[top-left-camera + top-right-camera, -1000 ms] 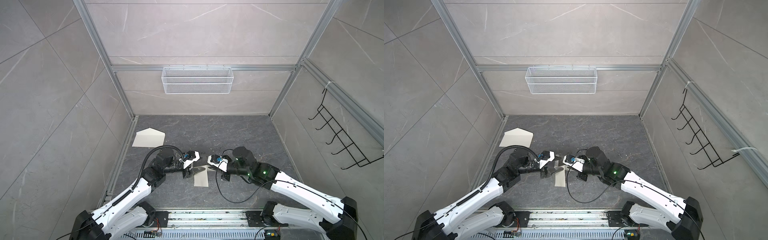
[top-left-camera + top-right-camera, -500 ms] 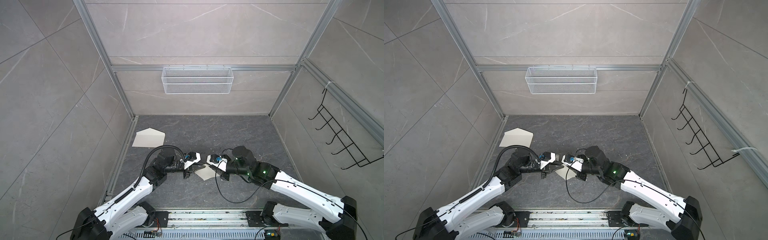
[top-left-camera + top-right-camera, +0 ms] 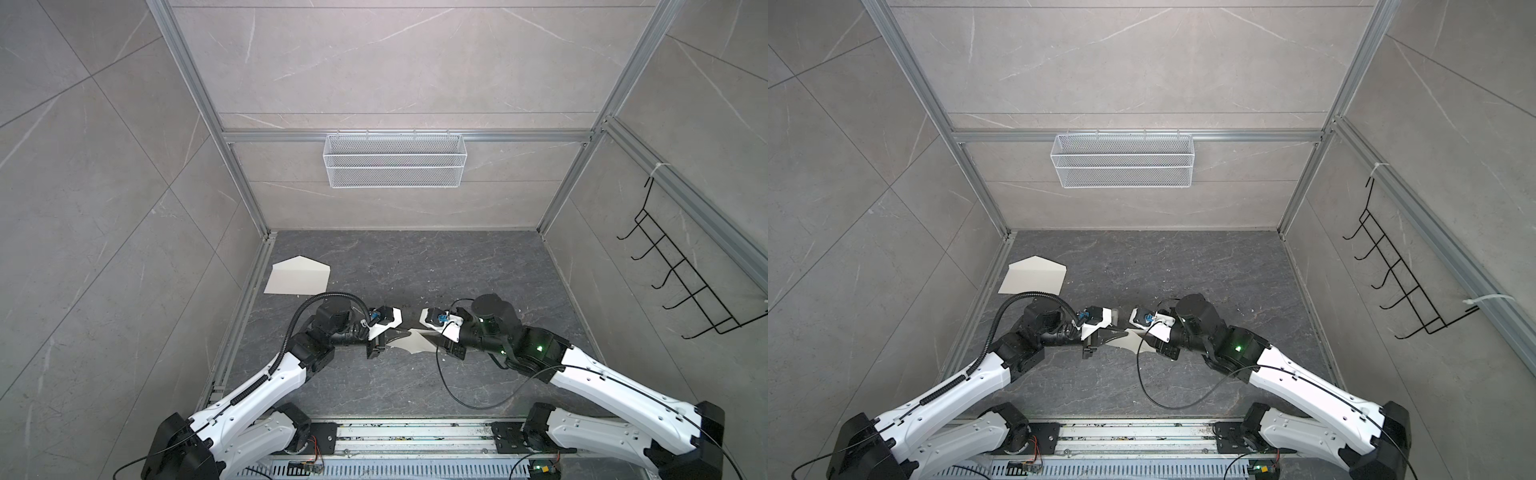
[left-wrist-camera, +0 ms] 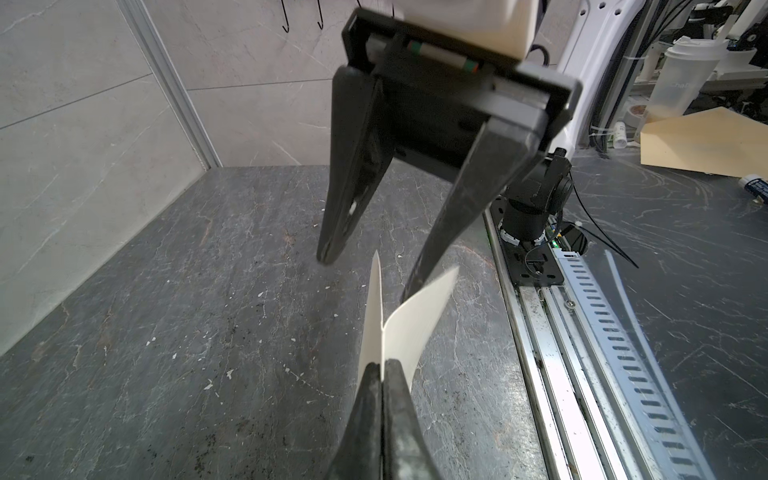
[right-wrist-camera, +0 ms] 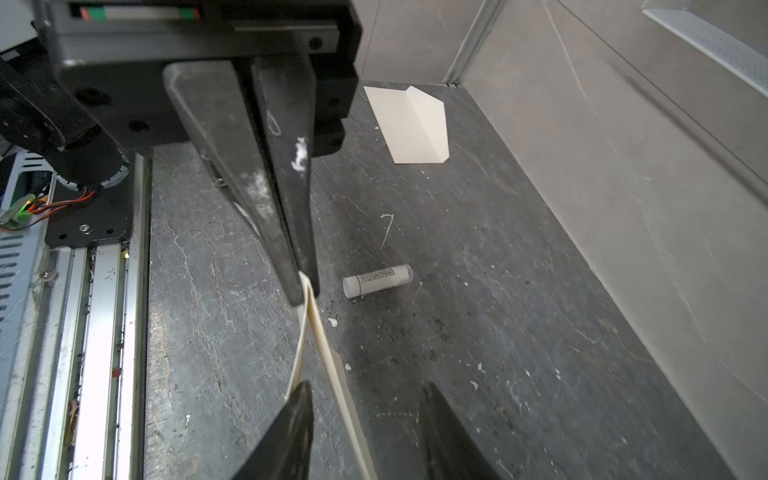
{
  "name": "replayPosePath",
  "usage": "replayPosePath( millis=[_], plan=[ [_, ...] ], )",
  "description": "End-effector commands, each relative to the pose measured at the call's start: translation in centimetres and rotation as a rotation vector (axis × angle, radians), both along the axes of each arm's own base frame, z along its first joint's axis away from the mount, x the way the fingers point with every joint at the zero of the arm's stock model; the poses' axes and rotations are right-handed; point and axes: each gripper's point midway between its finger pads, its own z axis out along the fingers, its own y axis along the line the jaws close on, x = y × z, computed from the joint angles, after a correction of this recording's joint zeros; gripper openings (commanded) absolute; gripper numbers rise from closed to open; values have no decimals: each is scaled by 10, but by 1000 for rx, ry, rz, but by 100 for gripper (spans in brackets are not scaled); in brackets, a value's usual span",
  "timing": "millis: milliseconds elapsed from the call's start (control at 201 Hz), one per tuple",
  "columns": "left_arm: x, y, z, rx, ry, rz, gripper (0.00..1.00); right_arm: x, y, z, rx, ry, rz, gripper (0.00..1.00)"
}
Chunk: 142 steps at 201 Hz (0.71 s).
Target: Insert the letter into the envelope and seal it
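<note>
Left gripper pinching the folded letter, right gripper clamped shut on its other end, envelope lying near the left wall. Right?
No, the right gripper is open: the left wrist view shows its jaws standing apart with the letter between them. The rest holds: the left gripper pinches the folded letter and the envelope lies near the left wall.
</note>
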Motion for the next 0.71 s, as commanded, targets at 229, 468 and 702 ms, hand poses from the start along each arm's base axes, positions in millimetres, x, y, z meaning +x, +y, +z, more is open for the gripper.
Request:
replayPosePath(
  millis=[229,468,702],
  plan=[
    [-3,0,13,-20,-68,-22,0,-31,11,42,113,78,135,62],
    [-5,0,14,-25,-65,-29,0,-18,36,27,65,139,166,50],
    [-6,2,14,-24,-76,-24,0,-16,45,19,60,173,179,28]
  ],
)
